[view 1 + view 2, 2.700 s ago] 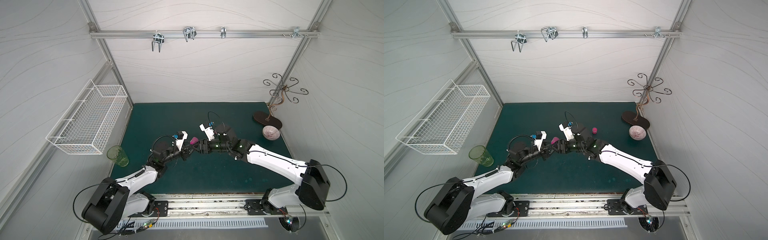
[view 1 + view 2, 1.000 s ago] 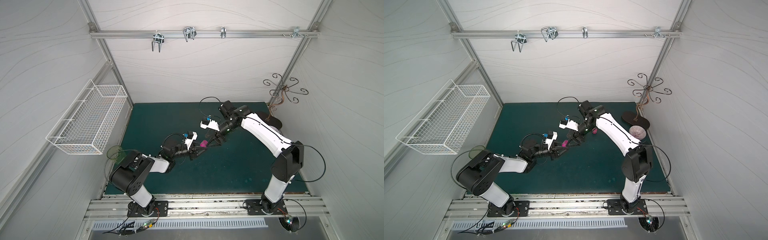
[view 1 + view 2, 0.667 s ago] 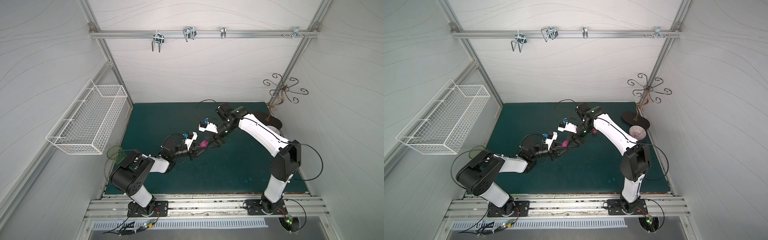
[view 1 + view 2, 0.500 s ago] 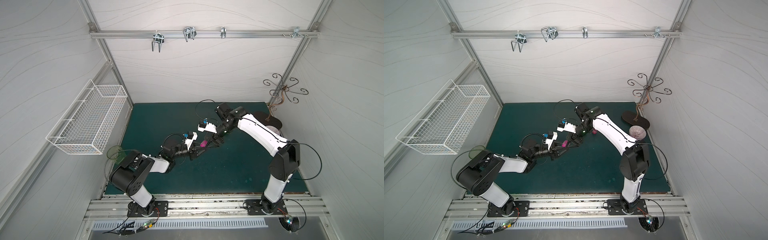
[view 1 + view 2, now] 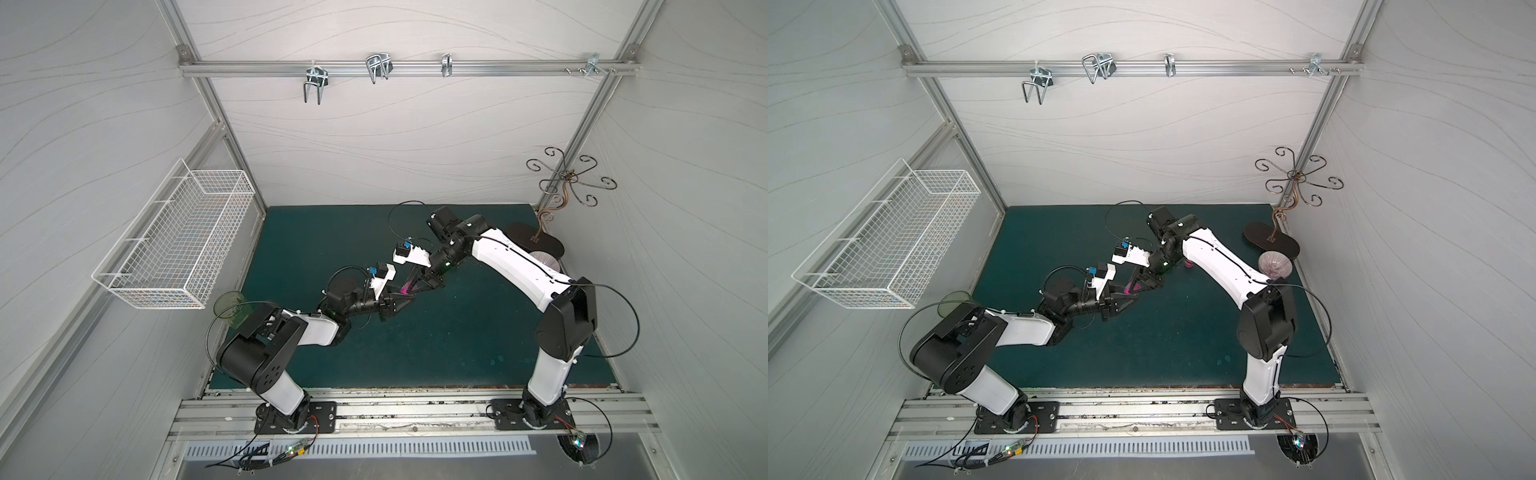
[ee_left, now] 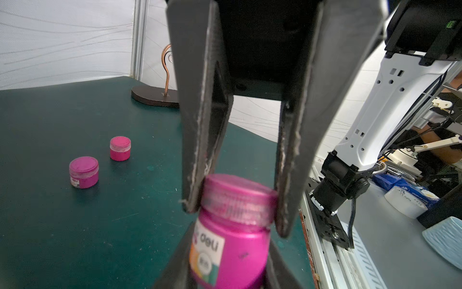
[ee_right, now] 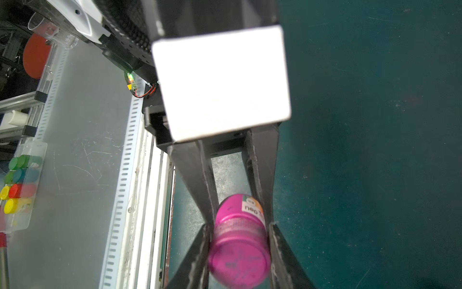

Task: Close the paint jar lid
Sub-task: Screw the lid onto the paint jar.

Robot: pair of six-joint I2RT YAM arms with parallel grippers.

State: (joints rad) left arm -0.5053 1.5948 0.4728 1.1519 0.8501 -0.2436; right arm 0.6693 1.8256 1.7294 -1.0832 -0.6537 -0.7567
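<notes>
Here, over green mat, left hand grips jar, right hand its lid.

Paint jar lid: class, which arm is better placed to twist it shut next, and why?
Right. The right end effector already clamps the lid from both sides, so it looks ready to turn it. The left end effector grips the jar body, bracing it.

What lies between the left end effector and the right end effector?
The pink paint jar, in both wrist views: the left end effector holds its body, the right end effector clamps its lid.
</notes>
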